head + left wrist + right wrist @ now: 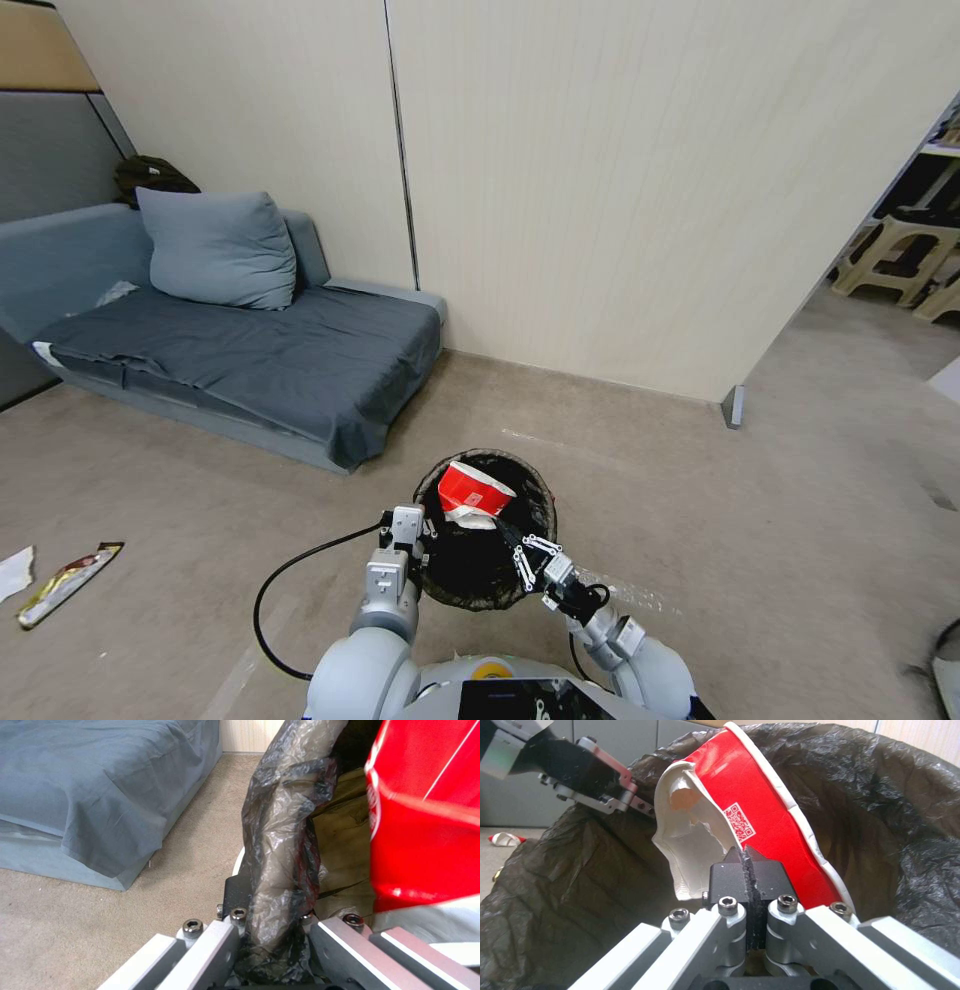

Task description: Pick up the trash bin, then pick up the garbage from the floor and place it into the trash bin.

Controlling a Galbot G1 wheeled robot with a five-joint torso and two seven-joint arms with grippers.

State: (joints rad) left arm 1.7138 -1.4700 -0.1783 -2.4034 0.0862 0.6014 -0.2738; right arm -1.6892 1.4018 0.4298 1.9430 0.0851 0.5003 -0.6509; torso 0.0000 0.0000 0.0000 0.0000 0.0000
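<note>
The right gripper (746,860) has its two dark fingertips pressed together, pinching the edge of a torn red-and-white paper cup (740,821). The cup leans tilted inside the trash bin (880,795), with its white rim uppermost and a small square code printed on the red side. The bin's dark plastic bag (595,870) is crumpled all around it. The left gripper (600,789) sits at the bin's left rim. Another red-and-white scrap (505,839) lies on the floor (500,870) outside the bin.

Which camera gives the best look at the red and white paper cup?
Right wrist view: the torn red and white cup shows whole over the trash bin. Head view shows it small; left wrist view a red blur.
</note>
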